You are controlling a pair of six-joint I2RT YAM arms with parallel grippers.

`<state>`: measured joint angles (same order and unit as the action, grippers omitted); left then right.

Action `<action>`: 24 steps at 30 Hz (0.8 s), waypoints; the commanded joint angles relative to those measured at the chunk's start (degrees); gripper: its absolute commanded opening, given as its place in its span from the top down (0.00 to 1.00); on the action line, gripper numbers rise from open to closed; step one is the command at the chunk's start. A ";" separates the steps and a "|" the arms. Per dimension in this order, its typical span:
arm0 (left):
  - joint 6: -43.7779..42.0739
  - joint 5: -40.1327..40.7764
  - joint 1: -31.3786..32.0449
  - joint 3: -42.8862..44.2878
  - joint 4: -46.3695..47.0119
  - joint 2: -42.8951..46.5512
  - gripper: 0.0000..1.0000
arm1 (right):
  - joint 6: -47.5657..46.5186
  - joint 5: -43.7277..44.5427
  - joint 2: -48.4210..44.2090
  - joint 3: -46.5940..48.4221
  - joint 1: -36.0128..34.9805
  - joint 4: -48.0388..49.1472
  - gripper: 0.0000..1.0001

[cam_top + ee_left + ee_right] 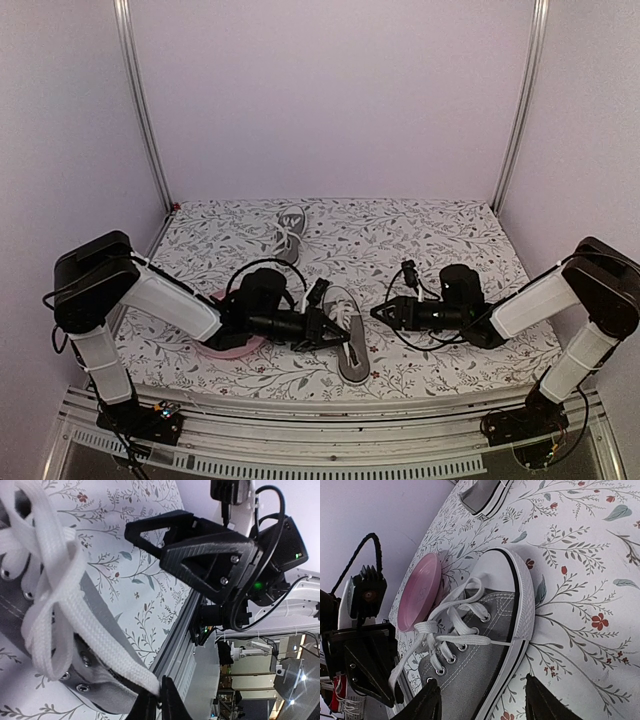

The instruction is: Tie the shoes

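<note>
The near shoe [348, 340] is a grey canvas sneaker with white laces and a white toe cap, lying between the two grippers. My left gripper [159, 691] is shut on the end of one white lace [135, 672] beside the shoe's eyelets [80, 686], and the lace runs tight up to the crossed laces. My right gripper [485, 705] is open just to the right of that shoe [490, 630], holding nothing. From the left wrist it shows as two black triangular fingers [200, 555]. The other shoe [290, 232] lies at the back of the table.
A round pink plate [222, 343] sits left of the near shoe, under my left arm; its rim [420, 592] stands close behind the laces. The flowered tablecloth [450, 240] covers the table. The metal front rail [185, 630] runs close by the shoe.
</note>
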<state>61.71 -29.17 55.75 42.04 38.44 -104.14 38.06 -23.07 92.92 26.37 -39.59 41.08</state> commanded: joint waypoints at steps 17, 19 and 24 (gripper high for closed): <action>3.60 -0.32 0.55 0.74 1.42 4.07 0.42 | 0.08 0.16 0.99 -1.28 -2.02 0.14 0.42; 1.57 0.14 0.44 1.37 -2.84 5.81 0.41 | 0.13 0.00 1.07 -1.63 -2.33 0.01 0.42; -4.01 2.03 0.38 2.13 -13.95 10.37 0.34 | 0.55 -0.35 2.76 -2.73 -4.74 -0.68 0.45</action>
<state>63.00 -28.91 55.83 43.24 33.61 -97.89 38.15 -23.03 93.76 24.91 -42.19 40.77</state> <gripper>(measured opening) 0.644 0.565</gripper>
